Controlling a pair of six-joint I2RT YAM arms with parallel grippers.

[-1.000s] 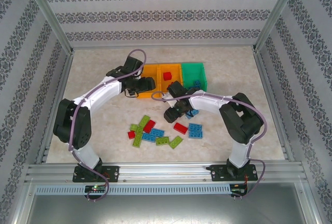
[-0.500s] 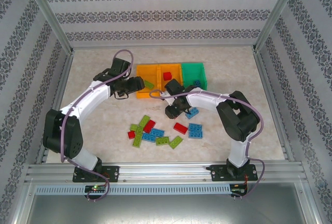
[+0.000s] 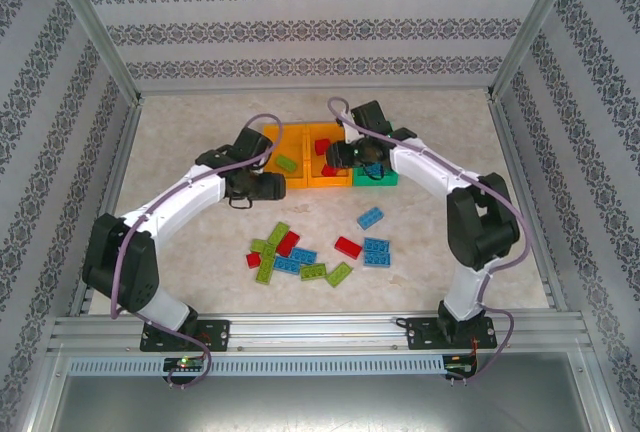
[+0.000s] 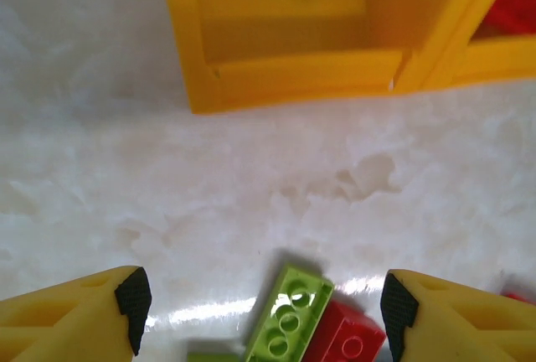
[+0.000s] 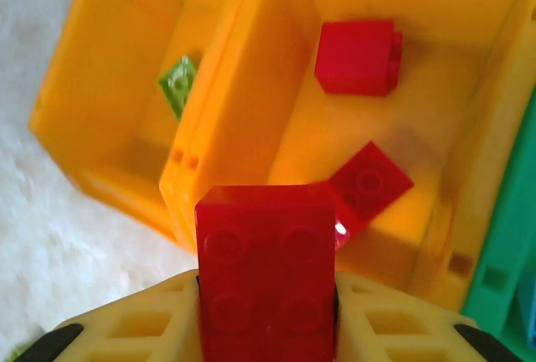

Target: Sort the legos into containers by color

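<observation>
My right gripper (image 5: 266, 295) is shut on a red lego (image 5: 266, 270) and hangs over the middle orange container (image 5: 419, 127), which holds two red legos (image 5: 358, 58). In the top view that gripper (image 3: 336, 157) is above the same container (image 3: 325, 132). The left orange container (image 3: 282, 142) holds one green lego (image 3: 287, 163); the green container (image 3: 378, 136) is on the right. My left gripper (image 4: 265, 303) is open, low over the table just in front of the left container (image 4: 285, 77), with a green lego (image 4: 289, 316) and a red lego (image 4: 347, 341) below it. Several loose legos (image 3: 300, 257) lie nearer the front.
A lone blue lego (image 3: 371, 217) lies apart from the heap, with a red one (image 3: 348, 246) and another blue one (image 3: 377, 251) in front of it. The metal frame posts and patterned walls close in the table (image 3: 180, 132) on three sides.
My right gripper shut on a red lego at the heap and carried it back over the middle orange container. My left gripper drew back toward the front.
</observation>
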